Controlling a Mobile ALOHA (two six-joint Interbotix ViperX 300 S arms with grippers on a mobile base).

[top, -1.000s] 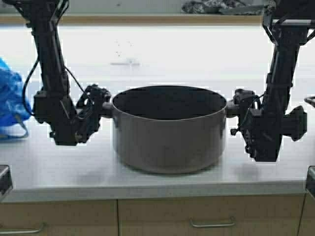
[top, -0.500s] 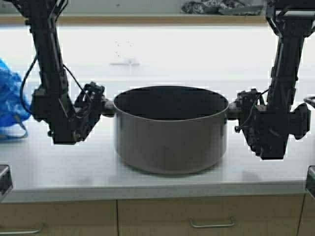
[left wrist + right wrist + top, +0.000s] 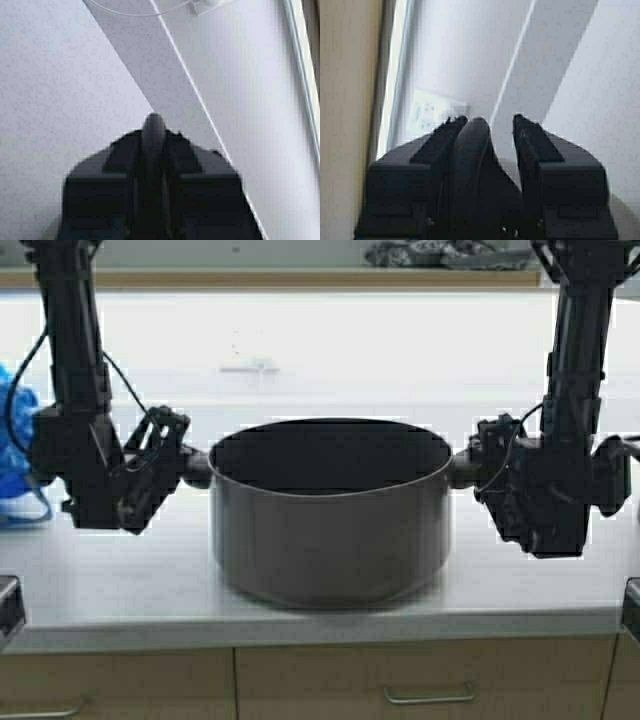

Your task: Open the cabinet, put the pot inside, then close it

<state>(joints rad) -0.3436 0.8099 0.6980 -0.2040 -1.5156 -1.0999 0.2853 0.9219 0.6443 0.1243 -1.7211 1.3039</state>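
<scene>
Pot: large, wide, dark grey lidless cooking pot (image 3: 330, 515), centre of the high view, over the pale grey speckled countertop (image 3: 300, 605), its base at or just off the surface, cannot tell which.
Left claw: black left gripper (image 3: 185, 462) clamped on the pot's left black stub handle (image 3: 197, 468); in the left wrist view, black fingers (image 3: 125, 160) pressed tight on the rounded handle tip (image 3: 153, 132).
Right claw: black right gripper (image 3: 470, 468) on the pot's right stub handle (image 3: 462, 470); in the right wrist view, handle (image 3: 470, 150) against one finger (image 3: 437, 145), other finger (image 3: 535, 145) standing slightly off, so grip only half seen.
Around: crumpled blue plastic bag (image 3: 12, 455) at far left on the counter, beside the left arm; beige wood-grain drawer fronts (image 3: 420, 680) with slim metal pulls below the counter edge.
Only from the wrists: white wall socket (image 3: 432, 112) with a white cable (image 3: 145, 11) on the back wall.
Writing: none readable.
</scene>
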